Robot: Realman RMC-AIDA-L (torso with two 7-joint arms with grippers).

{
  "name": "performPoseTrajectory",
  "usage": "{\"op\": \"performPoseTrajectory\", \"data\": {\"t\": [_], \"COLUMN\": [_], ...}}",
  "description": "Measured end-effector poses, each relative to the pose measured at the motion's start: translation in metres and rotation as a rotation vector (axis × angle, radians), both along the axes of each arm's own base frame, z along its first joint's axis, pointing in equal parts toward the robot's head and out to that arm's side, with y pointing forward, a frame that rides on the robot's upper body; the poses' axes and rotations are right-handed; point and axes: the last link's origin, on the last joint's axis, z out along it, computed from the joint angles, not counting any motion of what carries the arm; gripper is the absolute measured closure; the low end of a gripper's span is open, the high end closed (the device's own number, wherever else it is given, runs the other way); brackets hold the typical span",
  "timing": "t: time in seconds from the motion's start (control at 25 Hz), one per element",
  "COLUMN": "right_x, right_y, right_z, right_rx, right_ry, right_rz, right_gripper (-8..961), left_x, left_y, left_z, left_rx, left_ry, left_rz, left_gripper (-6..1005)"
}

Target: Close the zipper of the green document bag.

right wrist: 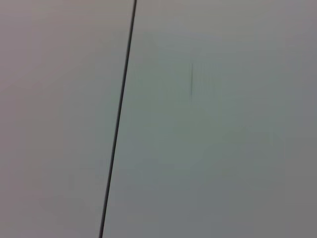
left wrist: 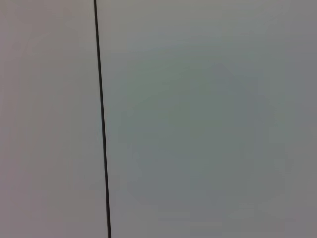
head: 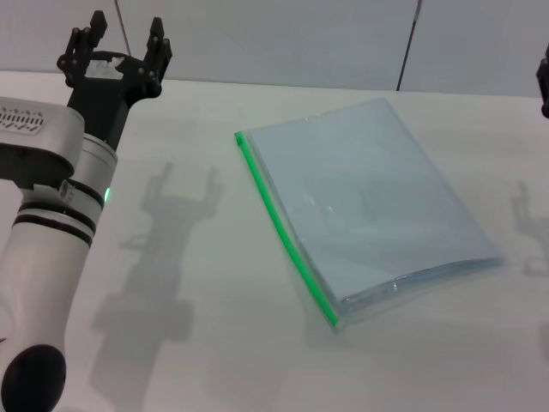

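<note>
Where grey wall rises, white table ends.

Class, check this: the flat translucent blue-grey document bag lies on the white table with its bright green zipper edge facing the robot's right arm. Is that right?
Not quite. The head view shows the flat translucent blue-grey document bag on the white table with its bright green zipper edge facing the left arm, whose left gripper hangs open, away from the bag.

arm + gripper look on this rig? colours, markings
Left arm: glossy white shell, black bands at the joints, a small green light on its side, a grille-like patterned panel near the wrist, a black rounded cap at the lower joint. Left gripper: matte black, with slim black fingers. Only a black sliver of the right gripper shows at the edge.
</note>
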Motion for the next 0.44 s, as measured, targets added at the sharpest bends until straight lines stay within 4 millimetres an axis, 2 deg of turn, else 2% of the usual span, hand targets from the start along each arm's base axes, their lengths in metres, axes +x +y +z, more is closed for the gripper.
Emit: {"op": "performPoseTrajectory", "data": {"t": [0.44], "right_x": [0.0072], "right_y": [0.0062], "right_z": [-0.0058], "right_rx": [-0.013], "right_ry": [0.018], "right_rz": [-0.013], "right_gripper": [368], "left_x": [-0.0015], "left_y": [0.0038], "left_z": [-0.0062], "left_rx": [-0.021], "left_ry": [0.013], "left_rz": [-0.009], "left_gripper": [285]}}
